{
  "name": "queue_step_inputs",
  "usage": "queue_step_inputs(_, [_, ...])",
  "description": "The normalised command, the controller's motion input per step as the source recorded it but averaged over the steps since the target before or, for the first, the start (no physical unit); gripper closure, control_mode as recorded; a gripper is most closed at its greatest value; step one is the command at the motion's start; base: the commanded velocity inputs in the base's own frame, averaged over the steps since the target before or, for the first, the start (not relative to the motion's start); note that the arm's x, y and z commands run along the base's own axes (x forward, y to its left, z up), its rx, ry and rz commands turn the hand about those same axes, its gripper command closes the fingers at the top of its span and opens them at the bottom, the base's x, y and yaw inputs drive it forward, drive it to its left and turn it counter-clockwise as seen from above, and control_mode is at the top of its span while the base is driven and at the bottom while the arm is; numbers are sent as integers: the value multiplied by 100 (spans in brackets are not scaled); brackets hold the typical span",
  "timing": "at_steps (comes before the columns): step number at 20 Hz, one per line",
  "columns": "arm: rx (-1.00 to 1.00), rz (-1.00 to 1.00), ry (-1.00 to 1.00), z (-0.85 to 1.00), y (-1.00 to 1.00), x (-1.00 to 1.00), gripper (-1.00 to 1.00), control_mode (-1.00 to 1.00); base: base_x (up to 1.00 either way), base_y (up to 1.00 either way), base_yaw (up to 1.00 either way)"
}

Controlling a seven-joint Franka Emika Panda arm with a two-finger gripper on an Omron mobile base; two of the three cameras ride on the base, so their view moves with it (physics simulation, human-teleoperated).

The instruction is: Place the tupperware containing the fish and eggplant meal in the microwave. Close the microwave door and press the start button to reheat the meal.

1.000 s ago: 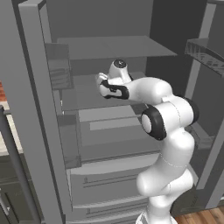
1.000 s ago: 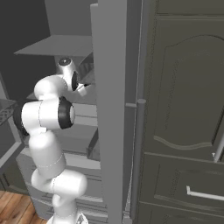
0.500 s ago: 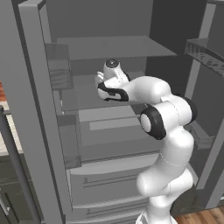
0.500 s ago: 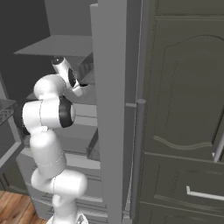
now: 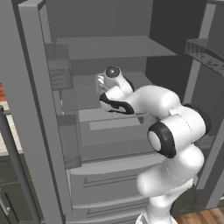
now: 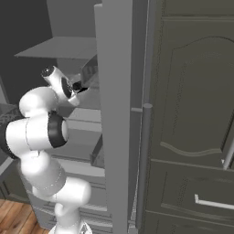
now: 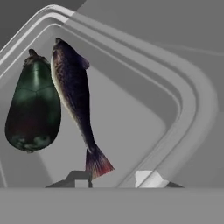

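I have the arm reached into the open refrigerator, with the gripper low over the tupperware that sits on a fridge shelf. Through the hand camera I see the fish and the eggplant lying side by side in the container, the fish's tail pointing toward my fingertips. One tip sits inside the container near the tail; the other sits on or just outside the rim. The fingers stand parted with the container wall between them, nothing clamped yet.

My judgement: the step in hand is the pick-up of the container, the earliest part of the task. The next move calls for settling the tips astride the rim and pinching squarely, then lifting level so the meal does not slide.
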Motion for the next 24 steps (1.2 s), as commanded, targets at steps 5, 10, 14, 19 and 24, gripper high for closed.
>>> queue_step_inputs(5, [1, -6, -15, 1, -3, -100, 100, -100, 0, 0, 0])
queue_step_inputs(10, [4, -1, 0, 18, -7, -100, 100, -100, 0, 0, 0])
queue_step_inputs(14, [1, 0, 0, 26, -29, -100, 100, -100, 0, 0, 0])
queue_step_inputs(19, [0, 1, 0, 34, -48, -99, 100, -100, 0, 0, 0])
queue_step_inputs(24, [0, 4, 0, 26, -54, -88, 100, -100, 0, 0, 0])
